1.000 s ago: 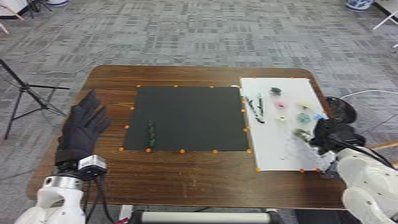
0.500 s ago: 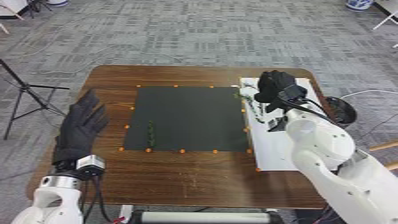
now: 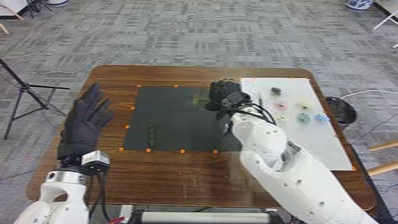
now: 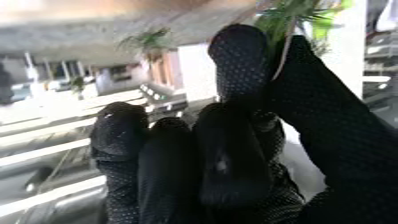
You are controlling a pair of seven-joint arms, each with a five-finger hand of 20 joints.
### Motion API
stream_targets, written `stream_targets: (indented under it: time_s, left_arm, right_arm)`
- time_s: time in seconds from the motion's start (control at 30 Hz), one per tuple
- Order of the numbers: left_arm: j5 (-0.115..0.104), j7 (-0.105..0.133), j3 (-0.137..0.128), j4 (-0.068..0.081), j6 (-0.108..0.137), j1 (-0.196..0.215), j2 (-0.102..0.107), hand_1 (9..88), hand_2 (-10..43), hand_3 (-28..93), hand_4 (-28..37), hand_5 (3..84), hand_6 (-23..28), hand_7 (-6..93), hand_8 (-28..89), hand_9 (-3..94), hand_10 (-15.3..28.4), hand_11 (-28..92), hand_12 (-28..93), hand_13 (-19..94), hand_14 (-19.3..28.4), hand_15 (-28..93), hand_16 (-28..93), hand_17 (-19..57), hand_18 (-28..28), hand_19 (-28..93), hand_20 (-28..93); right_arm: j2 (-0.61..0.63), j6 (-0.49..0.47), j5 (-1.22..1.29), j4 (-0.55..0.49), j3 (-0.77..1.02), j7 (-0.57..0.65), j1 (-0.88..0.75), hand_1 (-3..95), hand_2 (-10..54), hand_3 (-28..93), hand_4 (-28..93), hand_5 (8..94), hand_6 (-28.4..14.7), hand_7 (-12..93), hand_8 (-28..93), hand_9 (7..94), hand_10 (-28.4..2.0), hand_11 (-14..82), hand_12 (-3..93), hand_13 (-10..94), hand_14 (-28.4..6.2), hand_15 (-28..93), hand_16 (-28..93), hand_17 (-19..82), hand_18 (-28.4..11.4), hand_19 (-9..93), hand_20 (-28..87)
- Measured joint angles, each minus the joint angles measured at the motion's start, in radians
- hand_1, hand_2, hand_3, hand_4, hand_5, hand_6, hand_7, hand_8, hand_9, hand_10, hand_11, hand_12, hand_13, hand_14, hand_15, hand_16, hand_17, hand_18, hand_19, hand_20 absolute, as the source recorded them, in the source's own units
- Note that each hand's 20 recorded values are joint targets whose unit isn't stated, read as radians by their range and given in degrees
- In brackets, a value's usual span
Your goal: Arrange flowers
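Observation:
My right hand (image 3: 226, 92) is over the upper right part of the black mat (image 3: 182, 112), with a bit of green leaf sprig (image 3: 201, 102) at its left side. In the right wrist view, the right hand (image 4: 233, 162) pinches a thin stem (image 4: 285, 50) between thumb and finger, green needle-like leaves at its end. One dark green leafy stem (image 3: 150, 136) lies upright on the mat's lower left part. Small flower heads, a pink one (image 3: 280, 106) and a blue one (image 3: 321, 118) among them, lie on the white board (image 3: 324, 150). My left hand (image 3: 84, 122), fingers straight, is left of the mat.
Orange markers line the mat's and board's edges on the brown table (image 3: 169, 180). A dark round container (image 3: 341, 111) stands beyond the table's right edge. A black tripod (image 3: 31, 95) stands on the left.
My right hand has swung from the white board's right side, across its upper part, to the black mat, with green sprig showing beside it. The left hand has barely moved.

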Motion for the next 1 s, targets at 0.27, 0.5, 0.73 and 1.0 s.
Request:
stream_targets:
  time_s: [0.27, 0.5, 0.73, 1.0]
  left_arm:
    - [-0.015, -0.010, -0.010, 0.017, -0.007, 0.023, -0.011, 27.0, -1.4, 51, -27.8, 22.5, -0.4, 16.4, -9, 17.6, 8.7, 8, 19, 14, 11.2, 3, 10, -14.5, 19.0, 39, 7]
    - [-0.022, -0.040, 0.017, 0.059, -0.012, 0.040, -0.014, 27.0, -1.4, 50, -27.7, 22.4, -0.3, 16.4, -9, 17.4, 8.8, 8, 19, 14, 11.2, 3, 11, -14.6, 18.9, 39, 7]
    - [-0.014, -0.062, 0.058, 0.083, -0.041, 0.005, -0.015, 27.0, -1.4, 50, -27.7, 22.3, -0.3, 16.4, -9, 17.3, 8.7, 8, 19, 14, 11.2, 3, 11, -14.5, 18.9, 39, 7]
    - [-0.005, -0.080, 0.079, 0.086, -0.071, -0.025, -0.014, 26.9, -1.4, 51, -27.8, 22.2, -0.4, 16.4, -9, 17.3, 8.7, 8, 19, 14, 11.1, 3, 11, -14.6, 18.9, 39, 8]
  right_arm:
    - [-0.059, -0.034, -0.019, 0.037, -0.033, 0.023, -0.072, 35.4, -2.3, 87, -13, 89.2, 2.0, 46, 17, 92.3, -7.9, 70.4, 47.7, 90, -8.3, 93, 34, 47, -21.2, 93, 35]
    - [-0.126, -0.048, -0.040, 0.075, -0.057, 0.051, -0.094, 34.9, 1.6, 87, -17, 90.1, 2.2, 45, 8, 92.7, -7.8, 69.3, 47.3, 90, -7.9, 92, 34, 48, -21.3, 93, 34]
    - [-0.208, -0.061, -0.060, 0.132, -0.081, 0.104, -0.067, 33.5, 5.7, 85, -18, 90.5, 2.7, 46, -6, 93.1, -7.4, 67.4, 46.3, 91, -7.3, 92, 35, 48, -21.2, 93, 33]
    - [-0.248, -0.046, -0.051, 0.152, -0.076, 0.145, -0.062, 32.7, 7.5, 84, -18, 92.1, 2.9, 45, -6, 93.7, -7.4, 66.4, 45.3, 91, -7.4, 91, 34, 49, -21.2, 93, 34]
